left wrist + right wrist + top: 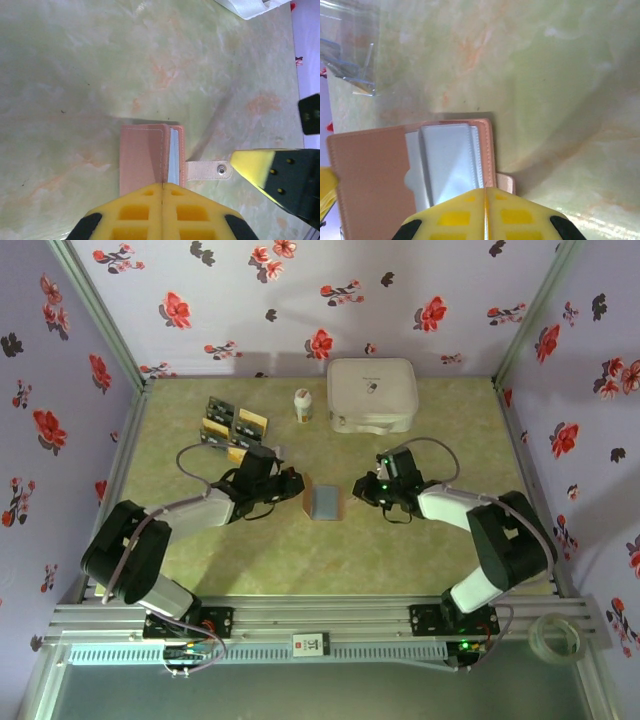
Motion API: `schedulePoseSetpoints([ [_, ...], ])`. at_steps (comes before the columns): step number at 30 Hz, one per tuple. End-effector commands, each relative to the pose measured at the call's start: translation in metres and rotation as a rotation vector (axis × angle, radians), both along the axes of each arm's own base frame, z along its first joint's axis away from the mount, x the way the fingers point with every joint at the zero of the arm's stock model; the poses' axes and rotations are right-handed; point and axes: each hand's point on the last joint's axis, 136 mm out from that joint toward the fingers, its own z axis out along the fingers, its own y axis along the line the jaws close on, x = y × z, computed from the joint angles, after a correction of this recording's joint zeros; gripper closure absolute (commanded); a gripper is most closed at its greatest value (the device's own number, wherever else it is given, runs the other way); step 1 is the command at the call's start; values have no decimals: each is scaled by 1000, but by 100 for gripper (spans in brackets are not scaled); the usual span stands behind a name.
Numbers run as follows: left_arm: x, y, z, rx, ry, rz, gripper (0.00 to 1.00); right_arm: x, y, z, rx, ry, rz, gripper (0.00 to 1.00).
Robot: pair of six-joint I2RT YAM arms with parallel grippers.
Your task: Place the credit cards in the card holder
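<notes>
Gridded yellow left claw [162, 186] pressed together, right claw [485, 191] likewise together, flat square reddish-brown leather-like card holder [142, 155] between the tips, open, smooth grey inside, marbled green bench [150, 60].

The 2 arms are bent inward toward each other; the left gripper [292, 486] is held closed; the right gripper [360, 486] is likewise closed, fingers pressed together.

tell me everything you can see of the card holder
The card holder is a small reddish-brown, leather-like wallet with stitched edges, grey-silver sleeves inside and a snap strap on one side. It lies open on the green marbled table, between the shut left claw and right claw, the left one's tips at its edge, the right one's out by the snap strap; a grip is unclear.
</notes>
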Motion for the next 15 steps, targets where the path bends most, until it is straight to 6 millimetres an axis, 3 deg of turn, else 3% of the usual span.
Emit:
schedulePoseSetpoints([
  [1,-2,10,-3,35,-4,8,100,-2,3,12,-50,-27,49,91],
  [4,-2,14,-10,71,9,9,100,-5,20,17,-71,-38,114,91],
  [11,-3,29,-18,208,5,-8,76,-5,58,4,-77,-22,188,90],
  [15,-5,39,-22,290,12,-21,65,-2,65,-14,-90,8,195,91],
])
